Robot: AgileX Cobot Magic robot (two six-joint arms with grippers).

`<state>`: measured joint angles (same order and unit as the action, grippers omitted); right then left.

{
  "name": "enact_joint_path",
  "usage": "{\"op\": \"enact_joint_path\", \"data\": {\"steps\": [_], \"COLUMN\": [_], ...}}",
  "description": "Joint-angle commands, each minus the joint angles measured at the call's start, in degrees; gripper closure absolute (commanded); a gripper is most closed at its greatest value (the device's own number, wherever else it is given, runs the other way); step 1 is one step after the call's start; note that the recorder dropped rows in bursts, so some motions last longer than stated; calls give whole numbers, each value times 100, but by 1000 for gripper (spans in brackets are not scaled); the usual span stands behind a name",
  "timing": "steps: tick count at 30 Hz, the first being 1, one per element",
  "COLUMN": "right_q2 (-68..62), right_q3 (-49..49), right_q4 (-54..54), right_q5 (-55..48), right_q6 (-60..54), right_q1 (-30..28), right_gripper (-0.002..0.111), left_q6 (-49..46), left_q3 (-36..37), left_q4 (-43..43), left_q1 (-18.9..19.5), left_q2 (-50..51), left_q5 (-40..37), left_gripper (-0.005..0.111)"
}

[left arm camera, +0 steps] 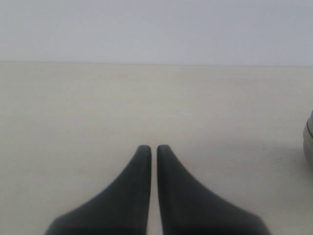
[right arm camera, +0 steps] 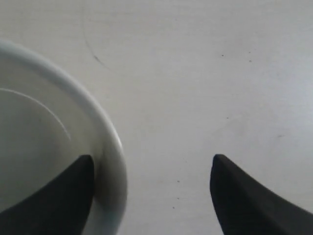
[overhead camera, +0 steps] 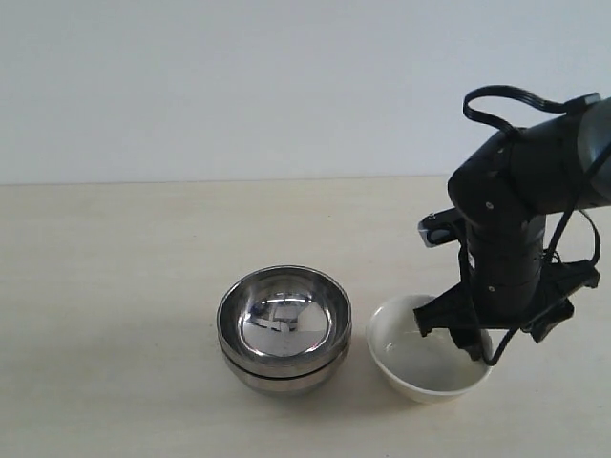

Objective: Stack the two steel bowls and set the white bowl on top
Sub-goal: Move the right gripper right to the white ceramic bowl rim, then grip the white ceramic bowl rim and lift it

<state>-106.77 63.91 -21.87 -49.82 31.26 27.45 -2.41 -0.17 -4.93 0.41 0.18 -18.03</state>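
Glossy white round bowl (overhead camera: 406,355): sitting at lower right; probably stiff, slippery and breakable, so the rim is the best hold.
Right gripper (right arm camera: 151,159): straddling that rim, jaws apart.
Two shiny round steel bowls (overhead camera: 284,329): sitting nested, lower centre.
Left gripper (left arm camera: 154,149): pressing together, holding nothing.

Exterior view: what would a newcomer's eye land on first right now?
The two shiny round steel bowls, already nested, near the middle. Right of them sits the small glossy white bowl, with the black right pincer open astride its rim, one finger inside, one outside.
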Motion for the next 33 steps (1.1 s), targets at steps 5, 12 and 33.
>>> {"op": "enact_joint_path", "data": {"steps": [5, 12, 33], "right_q2": [-274, -313, 1214], "right_q3": [-148, -148, -148], "right_q4": [766, 802, 910], "right_q5": [937, 1019, 1085], "right_q6": [-757, -823, -847], "right_q1": [-114, -114, -114], "right_gripper": [72, 108, 108], "left_q6": [27, 27, 27], "left_q3": [17, 17, 17], "left_q4": [0, 0, 0], "left_q1": [-29, -29, -29], "left_q2": [-18, -18, -18], "left_q5": [43, 43, 43], "left_gripper": [103, 103, 103]}}
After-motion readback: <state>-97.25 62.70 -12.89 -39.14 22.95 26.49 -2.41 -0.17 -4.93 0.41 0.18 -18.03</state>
